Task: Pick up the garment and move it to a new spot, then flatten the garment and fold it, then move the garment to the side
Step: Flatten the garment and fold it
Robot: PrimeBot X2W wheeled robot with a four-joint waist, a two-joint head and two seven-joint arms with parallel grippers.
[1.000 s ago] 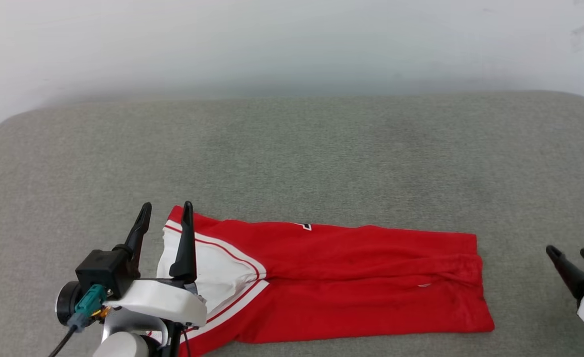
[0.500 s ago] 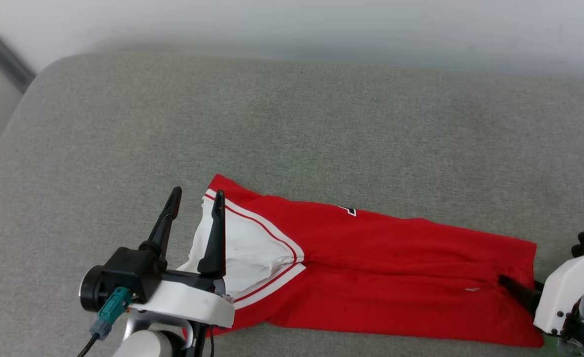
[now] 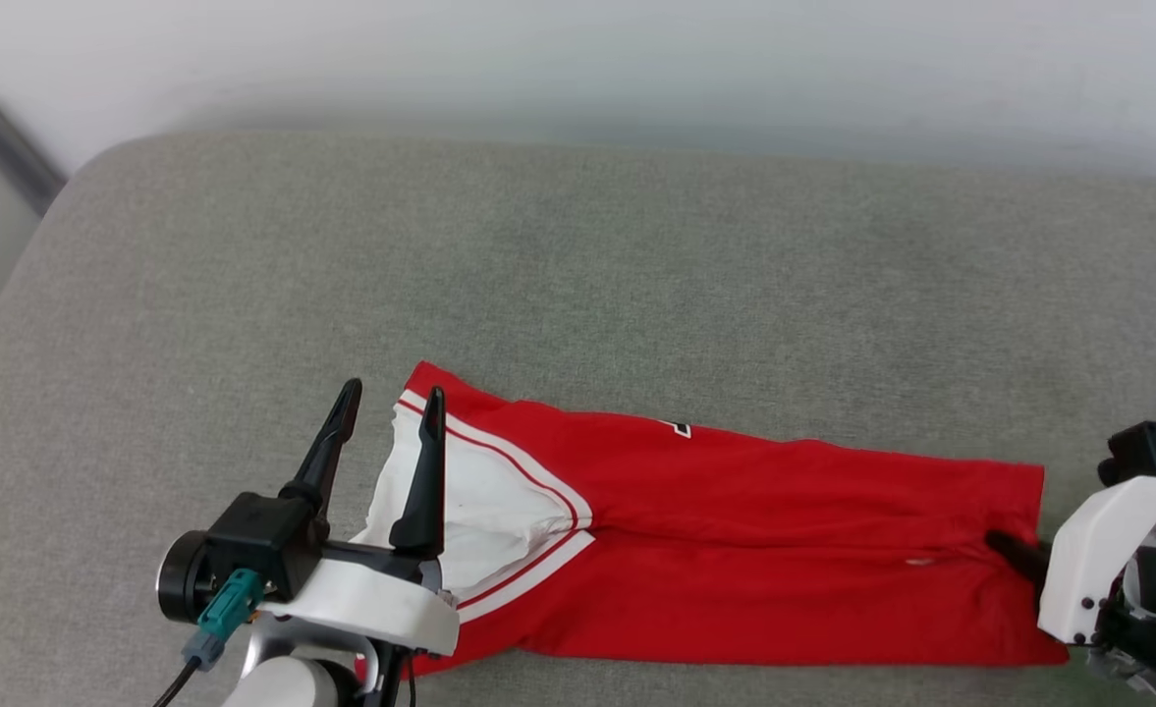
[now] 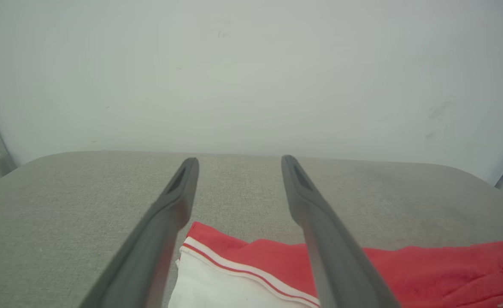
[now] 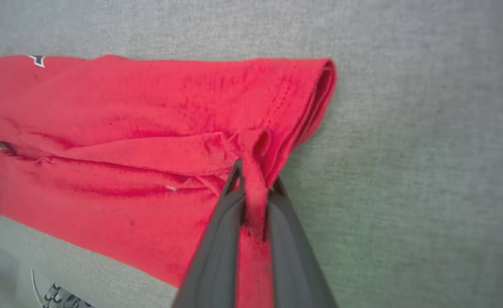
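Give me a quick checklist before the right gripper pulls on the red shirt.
1. Right gripper shut on the garment at its hem end: ok.
2. All folded layers pinched: cannot tell.
3. Left gripper open, holding nothing: ok.
4. Left gripper's fingers apart from the white sleeve: ok.
5. Grey cushion has bare room beyond the garment: ok.

The garment (image 3: pixel 735 550) is showing soft, matt cloth. The tabletop (image 3: pixel 636 275) is wearing coarse grey woven fabric. The fingers (image 4: pixel 326 248) of the left hand (image 4: pixel 239 159) are looking smooth and matt.
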